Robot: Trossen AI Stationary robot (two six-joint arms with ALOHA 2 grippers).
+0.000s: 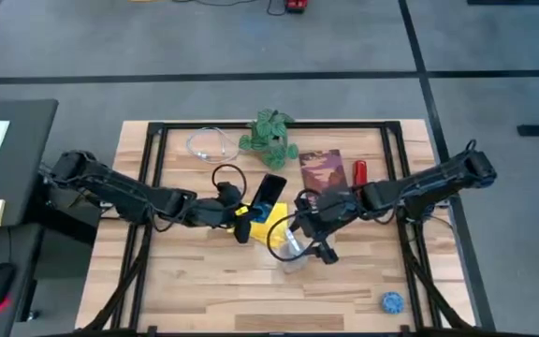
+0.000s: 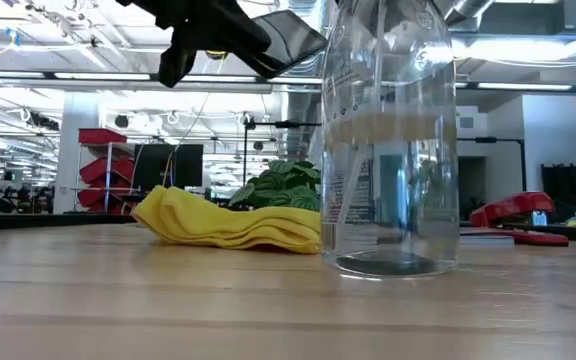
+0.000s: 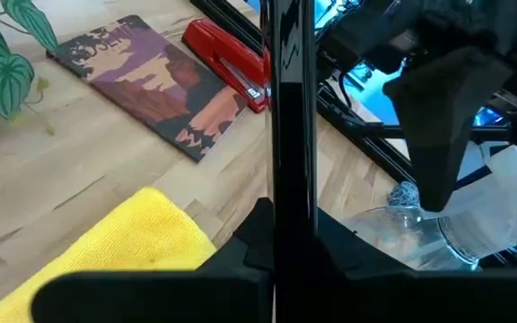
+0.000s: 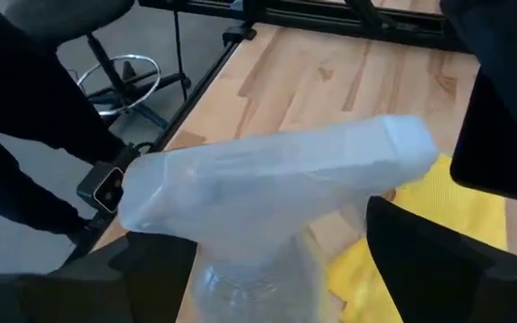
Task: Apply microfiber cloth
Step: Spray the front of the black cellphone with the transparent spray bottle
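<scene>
The yellow microfiber cloth [image 1: 271, 231] lies bunched on the table's middle [image 2: 228, 225]. Above its far left side my left gripper [image 1: 243, 217] is shut on a black phone [image 1: 269, 190], held in the air [image 2: 290, 38]. A clear spray bottle [image 2: 388, 140] stands upright on its base just right of the cloth [image 1: 293, 251]. My right gripper [image 1: 314, 241] is open at the bottle's top. Its fingers stand on either side of the neck under the white spray head [image 4: 276, 175], with cloth showing between the neck and one finger. My left gripper pinches the phone's two flat faces between its fingers [image 3: 240, 251], at the end nearest the arm [image 3: 290, 224]. The fingers come level from the table's left, along the phone's length. The phone is lifted clear above the cloth, its free end [image 2: 308, 35] tilted upward.
At the back stand a green plant [image 1: 269, 136], a picture book [image 1: 321, 170] and a red stapler [image 1: 360, 173]. A clear coiled thing [image 1: 209, 142] lies back left. A small blue ball [image 1: 393, 301] sits near the front right. Black frame rails [image 1: 152, 187] run along both sides.
</scene>
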